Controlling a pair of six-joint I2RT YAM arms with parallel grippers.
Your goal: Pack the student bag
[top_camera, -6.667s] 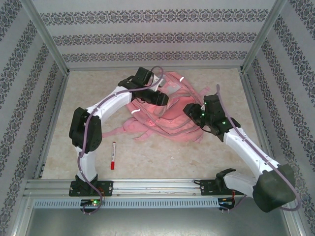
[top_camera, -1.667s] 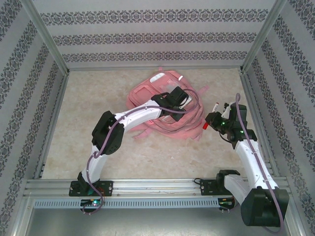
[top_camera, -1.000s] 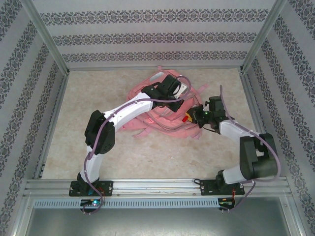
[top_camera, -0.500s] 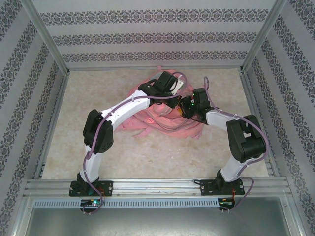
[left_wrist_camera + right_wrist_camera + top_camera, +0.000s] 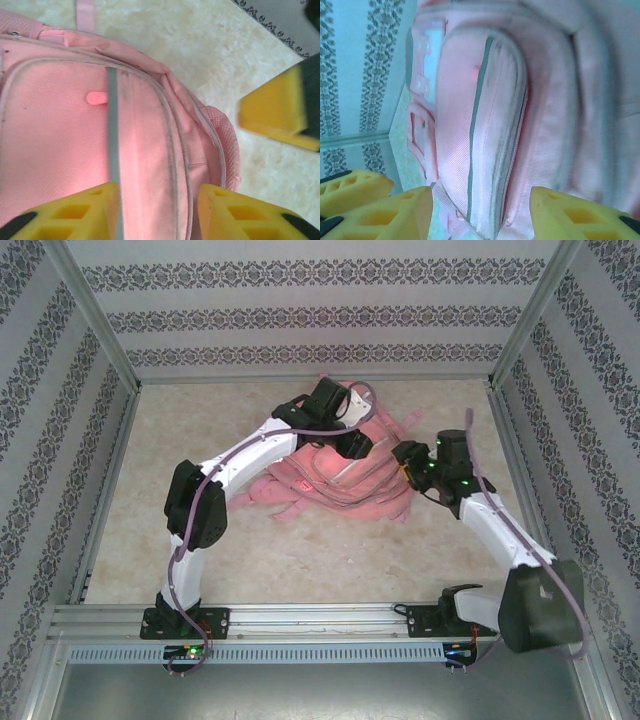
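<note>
The pink student bag [image 5: 325,478] lies flat in the middle of the table, straps spread toward the front. In the left wrist view its front pocket [image 5: 60,125] with a grey reflective strip [image 5: 113,130] sits just below my left gripper [image 5: 157,215], which is open with nothing between the yellow fingers. From above, the left gripper [image 5: 362,443] hovers over the bag's right upper part. My right gripper [image 5: 405,462] is open at the bag's right edge. Seen from the right wrist, the right gripper [image 5: 480,215] faces the bag's side [image 5: 485,130].
Patterned walls and metal frame posts [image 5: 515,335] enclose the table. The right gripper's yellow finger [image 5: 277,115] shows close by in the left wrist view. Bare table [image 5: 280,560] lies in front of the bag.
Both grippers have opened. The left gripper has let go of the bag, which has settled flat. The right arm has pulled back to the right, and the red marker it carried is gone from sight.
</note>
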